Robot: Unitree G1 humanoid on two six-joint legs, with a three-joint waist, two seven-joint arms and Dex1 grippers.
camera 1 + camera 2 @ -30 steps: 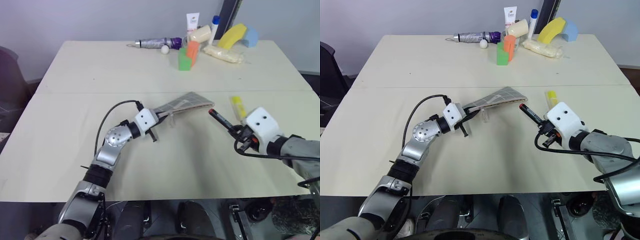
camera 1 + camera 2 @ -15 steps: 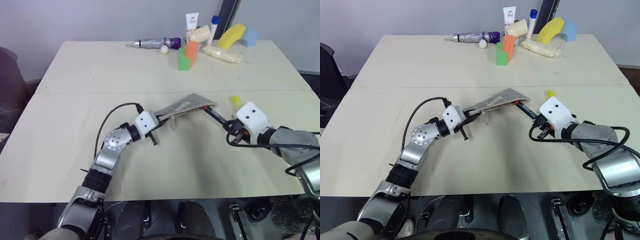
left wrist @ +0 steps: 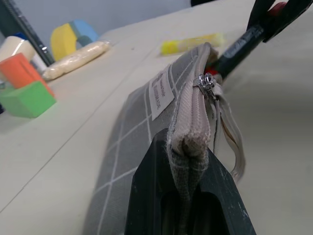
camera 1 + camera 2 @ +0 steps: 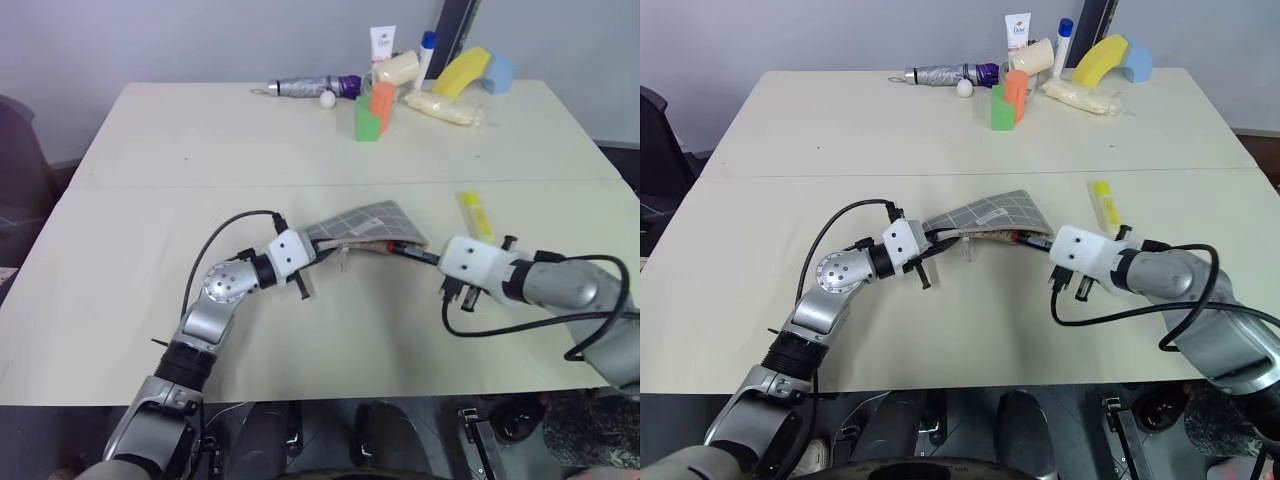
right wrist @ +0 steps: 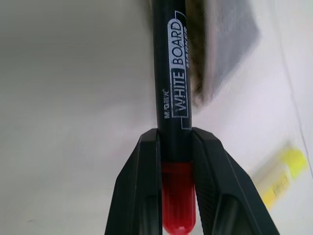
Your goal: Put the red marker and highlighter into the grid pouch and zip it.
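One grid pouch (image 4: 362, 226) is lying mid-bench (image 4: 200, 150), and the left gripper (image 3: 188, 196) is clamping its zipper-side corner, lifting that edge off the surface. The right gripper (image 5: 176, 171) is squeezing the one red marker (image 5: 173, 88) by its red end, black barrel pointing at the pouch's open end. The marker's tip is meeting the pouch mouth, and how far it is going inside is hard to judge. One highlighter (image 4: 474, 213) is lying on the bench just beyond the right gripper, outside the pouch. At the far edge, one green block (image 4: 368, 118) and one orange block (image 4: 384, 103) are standing together.
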